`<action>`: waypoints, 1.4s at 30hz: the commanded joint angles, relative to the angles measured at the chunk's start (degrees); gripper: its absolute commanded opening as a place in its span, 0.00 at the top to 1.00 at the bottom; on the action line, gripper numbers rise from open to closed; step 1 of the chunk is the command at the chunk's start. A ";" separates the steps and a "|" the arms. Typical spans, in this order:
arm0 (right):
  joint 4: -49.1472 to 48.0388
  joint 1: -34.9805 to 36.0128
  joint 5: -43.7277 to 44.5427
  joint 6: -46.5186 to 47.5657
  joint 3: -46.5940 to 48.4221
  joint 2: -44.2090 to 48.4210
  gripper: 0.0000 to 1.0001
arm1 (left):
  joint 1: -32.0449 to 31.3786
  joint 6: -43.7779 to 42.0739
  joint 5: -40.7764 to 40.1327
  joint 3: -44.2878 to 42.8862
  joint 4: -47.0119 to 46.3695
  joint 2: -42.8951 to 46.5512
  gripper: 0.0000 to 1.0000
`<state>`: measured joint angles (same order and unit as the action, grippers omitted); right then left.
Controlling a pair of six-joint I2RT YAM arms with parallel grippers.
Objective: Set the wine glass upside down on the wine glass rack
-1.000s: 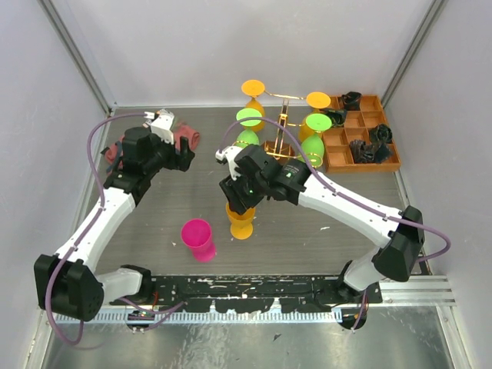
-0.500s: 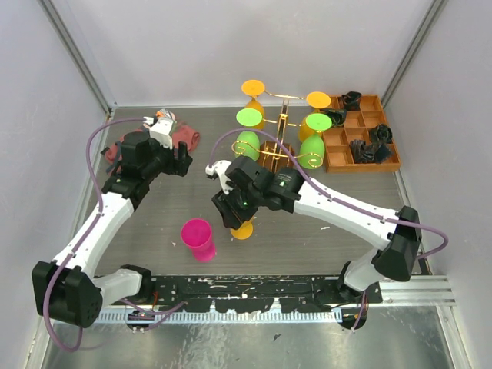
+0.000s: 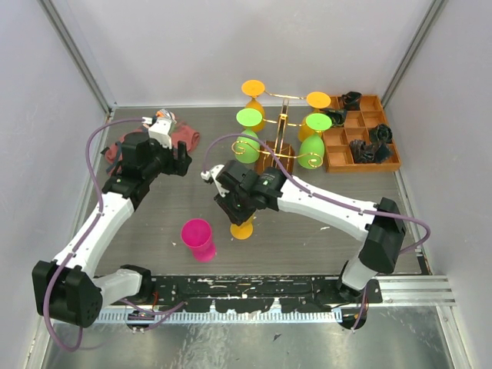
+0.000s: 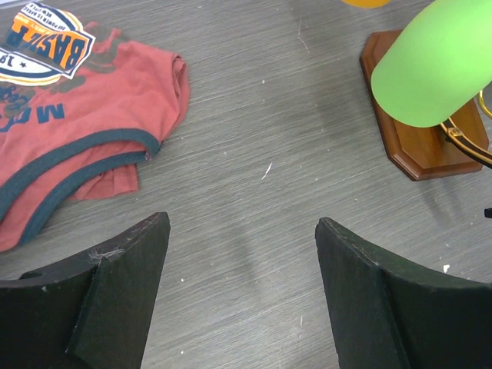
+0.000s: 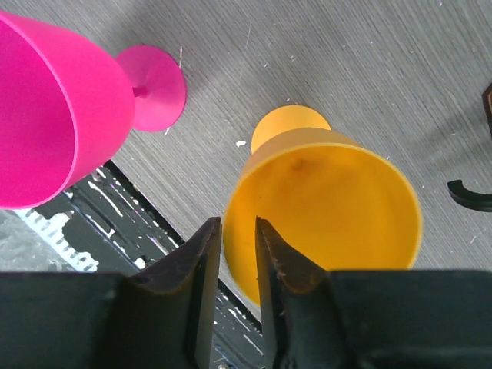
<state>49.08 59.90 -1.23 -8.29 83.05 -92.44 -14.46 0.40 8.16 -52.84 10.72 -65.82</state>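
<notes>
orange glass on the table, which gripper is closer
Right. The right gripper straddles the rim of the orange glass; the left gripper hovers far off by the red shirt.

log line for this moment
left claw open, empty | right claw astride orange wine glass rim, grip unclear

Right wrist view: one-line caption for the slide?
Right end effector straddling the rim of the upright orange wine glass, pink glass alongside.

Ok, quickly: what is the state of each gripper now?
Left gripper: open, holding nothing.
Right gripper: jaws narrow, astride the rim of the orange plastic wine glass; whether it grips firmly cannot be told.
</notes>
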 commanded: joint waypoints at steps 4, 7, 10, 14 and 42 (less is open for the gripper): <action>3.63 0.44 3.57 2.62 8.84 -0.78 0.93 | 0.15 4.65 -5.63 -7.92 6.27 -1.47 0.16; 4.22 0.37 4.48 3.48 12.69 -0.81 0.99 | 0.23 8.17 -7.76 -13.41 9.25 -2.62 0.15; 2.73 0.31 5.54 5.42 16.76 -0.74 0.99 | 0.75 12.29 -8.43 -19.22 12.10 -4.11 0.14; -6.25 0.35 8.38 9.63 18.72 0.87 0.99 | 1.28 17.64 -8.04 -26.90 14.58 -5.67 0.13; -77.24 0.34 9.25 26.54 -2.49 5.24 0.99 | 2.77 87.30 -15.05 -21.45 15.24 8.96 0.21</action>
<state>-19.44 59.94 13.50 17.78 79.90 -88.09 -11.81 80.20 -9.52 -77.12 29.67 -58.26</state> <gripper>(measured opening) 0.039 0.817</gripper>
